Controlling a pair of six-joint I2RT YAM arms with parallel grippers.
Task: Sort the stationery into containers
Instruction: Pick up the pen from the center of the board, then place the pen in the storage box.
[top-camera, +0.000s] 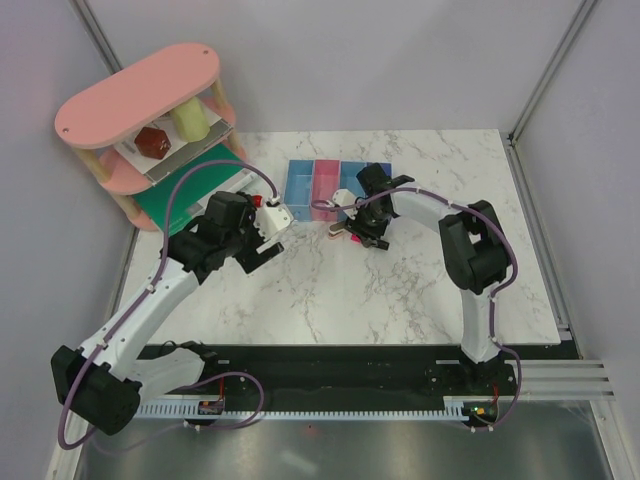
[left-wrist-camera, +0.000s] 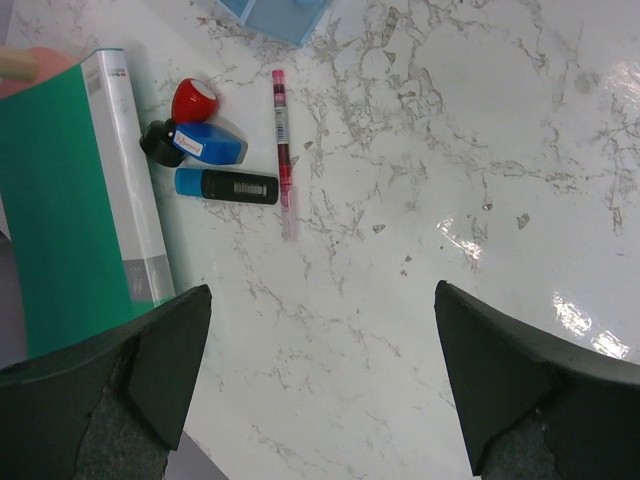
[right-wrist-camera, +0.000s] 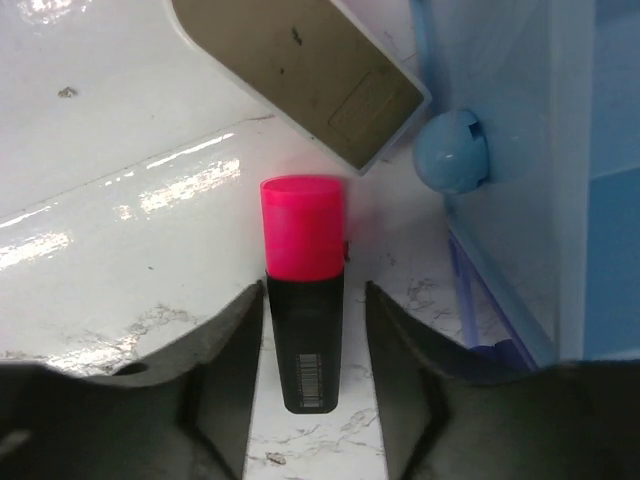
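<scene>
My right gripper (right-wrist-camera: 312, 292) is open, low on the table, its jaws either side of a black marker with a pink-red cap (right-wrist-camera: 303, 300); the left jaw is nearly touching it and there is a gap on the right. A beige-grey stapler-like block (right-wrist-camera: 300, 70) lies just beyond, and a light blue bin (right-wrist-camera: 520, 150) stands to the right. My left gripper (left-wrist-camera: 322, 295) is open and empty above the table. Ahead of it lie a thin red pen (left-wrist-camera: 282, 140), a blue-black highlighter (left-wrist-camera: 226, 186), and small red (left-wrist-camera: 195, 99), blue (left-wrist-camera: 212, 145) and black (left-wrist-camera: 158, 140) pieces. The bin row (top-camera: 312, 182) stands at the table's back.
A flat green board (left-wrist-camera: 60, 200) with a white-grey edge lies left of the small pieces. A pink oval tiered shelf (top-camera: 140, 100) stands at the back left. A light blue knob (right-wrist-camera: 450, 150) and a violet edge are parts of the bins. Frame posts rise at the back corners.
</scene>
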